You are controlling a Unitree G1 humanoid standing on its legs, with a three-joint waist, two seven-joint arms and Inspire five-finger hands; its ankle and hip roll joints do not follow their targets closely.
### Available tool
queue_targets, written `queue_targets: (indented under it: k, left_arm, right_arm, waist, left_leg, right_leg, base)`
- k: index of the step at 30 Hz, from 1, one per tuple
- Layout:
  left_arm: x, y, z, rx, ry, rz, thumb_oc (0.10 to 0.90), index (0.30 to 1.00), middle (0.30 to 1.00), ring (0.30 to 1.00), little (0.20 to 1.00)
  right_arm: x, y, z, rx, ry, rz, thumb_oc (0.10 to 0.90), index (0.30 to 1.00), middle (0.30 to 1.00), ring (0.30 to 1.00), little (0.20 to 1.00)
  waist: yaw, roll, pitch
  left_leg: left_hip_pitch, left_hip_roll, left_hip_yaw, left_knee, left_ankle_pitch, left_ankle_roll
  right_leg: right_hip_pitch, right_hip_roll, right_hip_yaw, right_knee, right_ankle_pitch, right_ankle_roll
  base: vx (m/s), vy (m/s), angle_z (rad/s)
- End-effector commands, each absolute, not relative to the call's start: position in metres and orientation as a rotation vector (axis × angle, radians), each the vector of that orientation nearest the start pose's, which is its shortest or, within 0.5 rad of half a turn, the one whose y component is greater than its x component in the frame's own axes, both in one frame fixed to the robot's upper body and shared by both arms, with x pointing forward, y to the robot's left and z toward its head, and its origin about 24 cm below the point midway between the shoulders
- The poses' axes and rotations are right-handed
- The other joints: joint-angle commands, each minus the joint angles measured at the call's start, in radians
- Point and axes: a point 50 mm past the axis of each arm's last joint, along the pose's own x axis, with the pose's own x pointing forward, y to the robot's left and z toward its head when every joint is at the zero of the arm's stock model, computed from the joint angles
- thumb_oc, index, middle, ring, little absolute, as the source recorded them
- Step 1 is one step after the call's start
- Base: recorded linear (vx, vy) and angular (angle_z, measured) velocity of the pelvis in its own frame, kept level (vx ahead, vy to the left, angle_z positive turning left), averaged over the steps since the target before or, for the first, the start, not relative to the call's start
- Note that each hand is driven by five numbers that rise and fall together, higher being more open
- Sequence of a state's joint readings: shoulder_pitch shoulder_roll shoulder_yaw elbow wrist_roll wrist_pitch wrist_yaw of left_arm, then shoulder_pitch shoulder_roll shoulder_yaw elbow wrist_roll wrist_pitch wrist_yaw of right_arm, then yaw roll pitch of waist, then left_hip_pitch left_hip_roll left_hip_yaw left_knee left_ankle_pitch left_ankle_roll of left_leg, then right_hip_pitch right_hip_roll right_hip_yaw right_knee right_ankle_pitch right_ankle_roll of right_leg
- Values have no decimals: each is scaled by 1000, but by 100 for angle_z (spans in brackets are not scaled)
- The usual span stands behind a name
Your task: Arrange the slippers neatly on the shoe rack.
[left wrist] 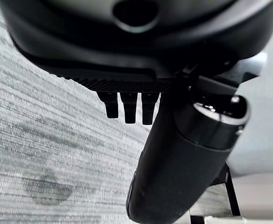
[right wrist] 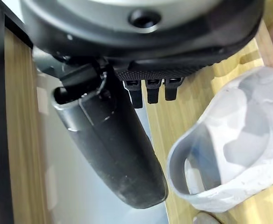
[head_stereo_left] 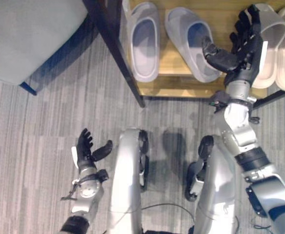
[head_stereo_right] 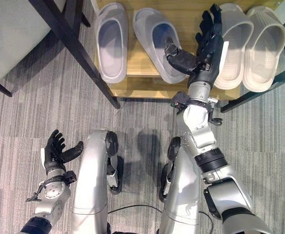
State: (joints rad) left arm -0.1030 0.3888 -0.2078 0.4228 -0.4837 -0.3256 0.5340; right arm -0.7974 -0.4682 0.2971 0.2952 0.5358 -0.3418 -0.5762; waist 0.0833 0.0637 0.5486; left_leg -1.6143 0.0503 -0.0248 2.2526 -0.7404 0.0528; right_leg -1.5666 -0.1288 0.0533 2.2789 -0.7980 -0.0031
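Slipper alignment on rack

Right hand (head_stereo_right: 206, 46) hovers spread, holding nothing, between the grey slippers (head_stereo_right: 154, 41) and beige slippers (head_stereo_right: 252, 41) on the shoe rack (head_stereo_right: 142, 87). Inner grey slipper sits skewed: nudge gently parallel. Left hand (head_stereo_left: 86, 151) idles relaxed, empty, over carpet.

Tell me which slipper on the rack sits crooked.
The second grey slipper from the left: it lies angled, while the other three point straight. The right hand hovers beside it.
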Motion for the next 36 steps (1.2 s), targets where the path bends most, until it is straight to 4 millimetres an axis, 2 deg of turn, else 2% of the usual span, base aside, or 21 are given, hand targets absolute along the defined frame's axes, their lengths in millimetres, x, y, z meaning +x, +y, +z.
queue_targets:
  k: [1,4,10,11,13,15,18,22,27,36]
  left_arm:
    - [257,238,26,21,-71,470,800,900,900,900,900]
    - [255,237,25,-6,-68,463,800,900,900,900,900]
    - [256,235,24,2,-62,464,800,900,900,900,900]
    - [257,234,27,23,-77,451,800,900,900,900,900]
    - [257,234,28,30,-79,450,800,900,900,900,900]
    - [258,234,27,47,-79,449,800,900,900,900,900]
    - [258,234,26,64,-74,452,800,900,900,900,900]
    - [259,234,28,96,-87,457,800,900,900,900,900]
    - [261,234,32,192,-120,471,800,900,900,900,900]
    - [262,235,34,221,-140,480,800,900,900,900,900]
  right_arm:
    - [324,-148,294,185,-984,-95,800,900,900,900,900]
    - [324,-150,289,174,-972,-90,800,900,900,900,900]
    - [313,-146,267,206,-940,-31,800,900,900,900,900]
    - [310,-144,256,217,-916,-15,800,900,900,900,900]
    - [309,-142,253,224,-907,-10,800,900,900,900,900]
    - [306,-133,251,239,-906,36,800,900,900,900,900]
    - [303,-117,250,256,-900,110,800,900,900,900,900]
    - [303,-106,251,270,-896,150,800,900,900,900,900]
    - [304,-83,259,266,-907,219,800,900,900,900,900]
    - [310,-51,270,299,-889,305,800,900,900,900,900]
  waist:
    - [42,-33,-29]
    - [43,-31,-29]
    - [35,-32,-29]
    - [31,-32,-29]
    - [29,-33,-29]
    - [26,-32,-29]
    - [27,-30,-29]
    - [29,-30,-29]
    - [36,-25,-29]
    - [45,-26,-29]
  left_leg:
    - [44,-34,-111,38,-82,40]
    - [44,-36,-111,37,-82,41]
    - [44,-36,-113,42,-84,42]
    - [44,-34,-111,44,-84,41]
    - [44,-34,-110,44,-84,41]
    - [44,-34,-111,45,-85,42]
    - [44,-34,-113,48,-82,42]
    - [44,-33,-111,53,-82,40]
    - [44,-32,-110,54,-79,38]
    - [44,-35,-112,59,-73,35]
  right_leg:
    - [-3,-9,55,31,13,-90]
    - [-3,-9,57,27,14,-90]
    - [-3,-7,54,25,14,-87]
    - [-3,-5,54,27,14,-86]
    - [-3,-5,55,27,14,-87]
    - [-3,-2,55,24,15,-87]
    - [-3,-2,56,24,16,-87]
    - [-3,-3,57,28,17,-86]
    - [-3,-5,59,33,19,-86]
    - [-3,-1,63,34,26,-86]
  base:
    - [0,0,0]
    - [0,0,0]
    - [0,0,0]
    - [0,0,0]
    - [0,0,0]
    - [0,0,0]
    - [0,0,0]
    - [0,0,0]
    - [0,0,0]
    - [0,0,0]
